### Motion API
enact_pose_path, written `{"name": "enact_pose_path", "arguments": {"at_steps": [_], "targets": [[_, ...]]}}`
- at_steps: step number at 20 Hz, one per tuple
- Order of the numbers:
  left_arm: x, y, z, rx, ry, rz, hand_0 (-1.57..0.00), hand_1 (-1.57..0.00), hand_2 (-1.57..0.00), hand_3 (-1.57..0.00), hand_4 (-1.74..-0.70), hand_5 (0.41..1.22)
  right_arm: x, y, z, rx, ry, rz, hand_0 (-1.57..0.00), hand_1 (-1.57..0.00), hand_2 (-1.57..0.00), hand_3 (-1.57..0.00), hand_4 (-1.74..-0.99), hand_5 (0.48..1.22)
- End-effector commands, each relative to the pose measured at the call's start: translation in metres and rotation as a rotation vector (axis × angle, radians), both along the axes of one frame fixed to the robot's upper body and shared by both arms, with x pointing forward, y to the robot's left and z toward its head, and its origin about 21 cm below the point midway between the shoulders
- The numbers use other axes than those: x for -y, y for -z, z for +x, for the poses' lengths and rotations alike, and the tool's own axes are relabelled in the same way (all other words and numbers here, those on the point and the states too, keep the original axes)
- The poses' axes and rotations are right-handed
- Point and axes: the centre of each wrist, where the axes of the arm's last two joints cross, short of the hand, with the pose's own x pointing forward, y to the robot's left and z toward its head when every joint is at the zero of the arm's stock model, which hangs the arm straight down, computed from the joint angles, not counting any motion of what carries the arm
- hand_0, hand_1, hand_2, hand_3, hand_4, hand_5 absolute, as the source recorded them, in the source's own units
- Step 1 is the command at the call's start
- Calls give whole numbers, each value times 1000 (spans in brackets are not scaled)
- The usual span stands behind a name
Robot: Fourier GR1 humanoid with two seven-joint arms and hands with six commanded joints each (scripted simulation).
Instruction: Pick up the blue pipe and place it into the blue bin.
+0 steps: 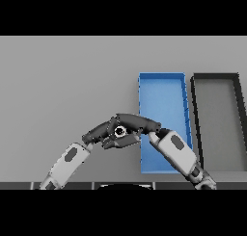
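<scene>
The blue bin (162,93) lies right of the table's middle, long side running away from me. No blue pipe shows anywhere. My left hand (99,133) reaches in from the lower left with fingers stretched toward the right. My right hand (132,121) comes across from the lower right, its forearm over the bin's near part, and meets the left hand just left of the bin's near left edge. A small pale ring (119,131) shows where the two hands overlap; what it belongs to is unclear.
A dark bin (235,119) with a grey floor stands right beside the blue bin, at the table's right side. Bare grey table (62,85) stretches to the left and far side.
</scene>
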Motion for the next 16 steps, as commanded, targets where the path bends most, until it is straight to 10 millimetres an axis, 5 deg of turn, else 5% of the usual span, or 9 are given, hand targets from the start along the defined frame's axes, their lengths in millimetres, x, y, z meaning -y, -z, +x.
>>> {"name": "enact_pose_path", "arguments": {"at_steps": [1,7,11,16], "targets": [[-3,4,-1,13,3,11,-473,-443,-399,-436,-1143,1187,1,1,-1,-1,1,-9,-1559,-1558,-1559,-1554,-1491,1204],[1,4,3,11,-43,82,-123,-115,-104,-114,-915,735,-5,-2,1,30,-10,8,-1568,-1568,-1568,-1566,-1496,1216],[-3,4,3,-23,-49,67,-50,-47,-42,-46,-887,617,-4,-3,-1,26,-3,19,-1570,-1570,-1570,-1569,-1491,1219],[1,7,3,-66,-80,80,-16,-15,-13,-14,-896,562,-5,-6,-1,-6,7,45,-1571,-1571,-1571,-1570,-1489,1220]]}}
